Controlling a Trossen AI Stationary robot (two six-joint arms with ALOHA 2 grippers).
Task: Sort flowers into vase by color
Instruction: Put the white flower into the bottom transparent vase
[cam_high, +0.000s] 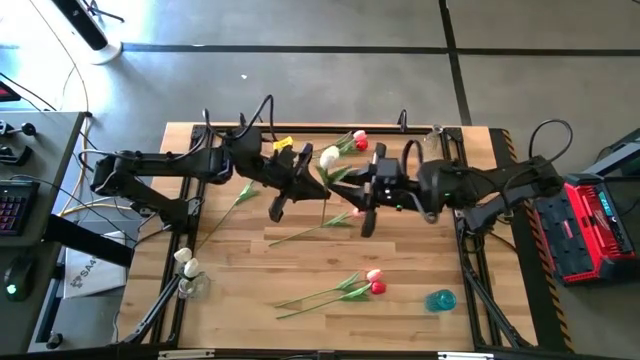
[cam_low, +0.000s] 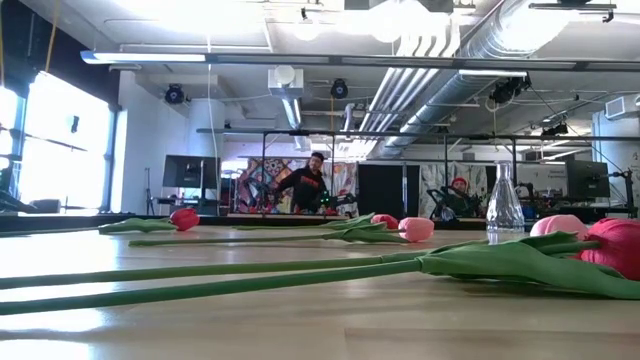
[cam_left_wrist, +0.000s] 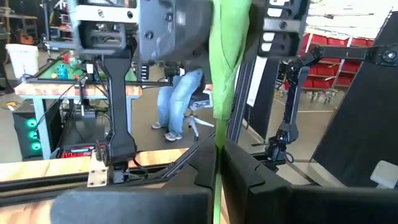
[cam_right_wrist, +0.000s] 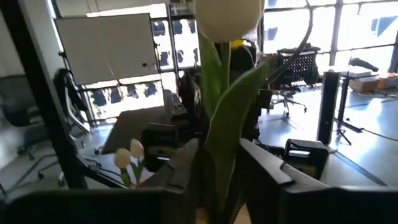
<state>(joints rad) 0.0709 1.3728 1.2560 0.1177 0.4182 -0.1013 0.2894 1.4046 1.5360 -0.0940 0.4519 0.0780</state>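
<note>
Jaws on your left gripper (cam_left_wrist: 217, 167) are pressed together on the thin green stem of the white tulip (cam_high: 329, 157). The tulip is up off the table (cam_high: 250, 300), over the middle, between your two arms. Your right gripper (cam_right_wrist: 225, 171) is at the same stem, just beside the left one. It is opening to let the stem go.

Now look across the table from left to right. At the near left corner stands a clear vase (cam_high: 190, 286) with cream flowers (cam_high: 184, 261) in it. A red tulip lies under your left arm. At the far edge sit a red tulip and a pink tulip (cam_high: 359, 140). One more stem (cam_high: 305, 233) lies flat in the middle. Near the front edge a red tulip (cam_high: 378, 288) and a pink one (cam_high: 373, 275) lie side by side, heads touching. Just to their right stands a small blue vase (cam_high: 441, 299).
</note>
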